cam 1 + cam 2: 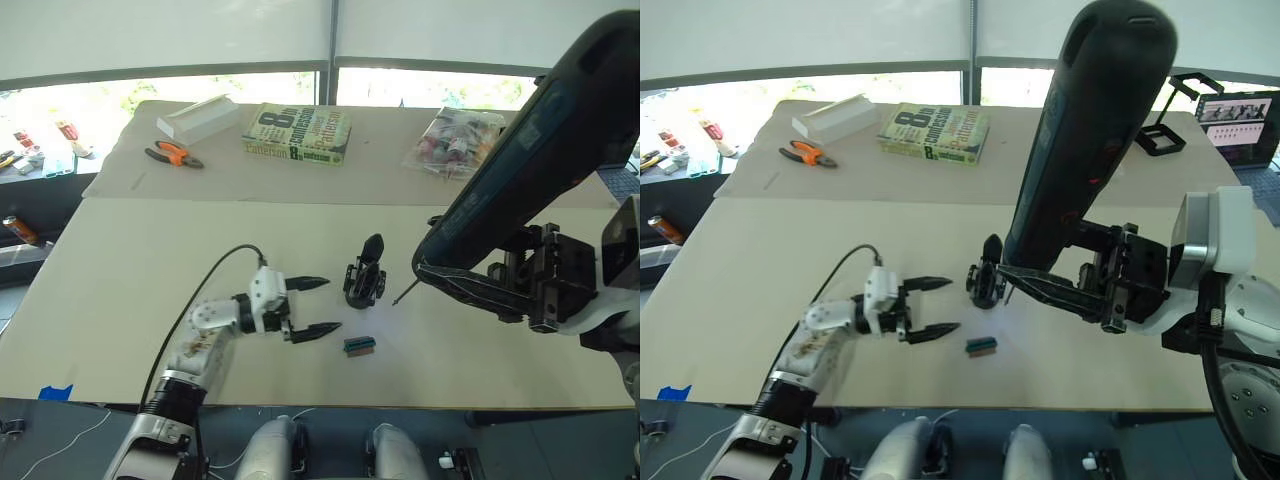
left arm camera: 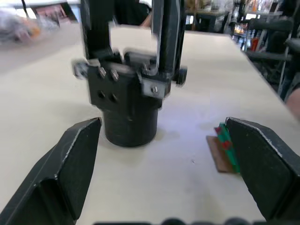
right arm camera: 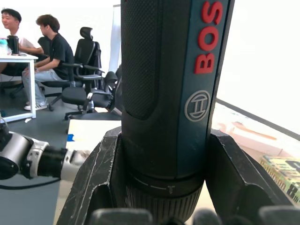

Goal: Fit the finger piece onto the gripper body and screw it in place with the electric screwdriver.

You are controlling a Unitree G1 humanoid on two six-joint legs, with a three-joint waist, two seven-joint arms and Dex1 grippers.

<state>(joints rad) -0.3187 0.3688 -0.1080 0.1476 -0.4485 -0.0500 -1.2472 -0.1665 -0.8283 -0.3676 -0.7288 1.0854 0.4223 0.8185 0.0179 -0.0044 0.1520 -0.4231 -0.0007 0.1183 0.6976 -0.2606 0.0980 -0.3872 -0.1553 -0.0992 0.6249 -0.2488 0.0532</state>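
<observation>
One gripper body [image 1: 365,283] stands upright mid-table, a pointed finger sticking up from it. One electric screwdriver [image 1: 1080,150] is clamped in the right gripper [image 1: 1080,285], its bit tip just beside the body. The left gripper [image 1: 312,306] hovers over the table just left of it, fingers spread with nothing between them. One tiny green block [image 1: 360,345] lies nearby. Further back: one pair of pliers [image 1: 172,154], one book [image 1: 298,134]. The right wrist view adds two seated people [image 3: 47,65] in the background; the left wrist view shows screws on the body up close.
</observation>
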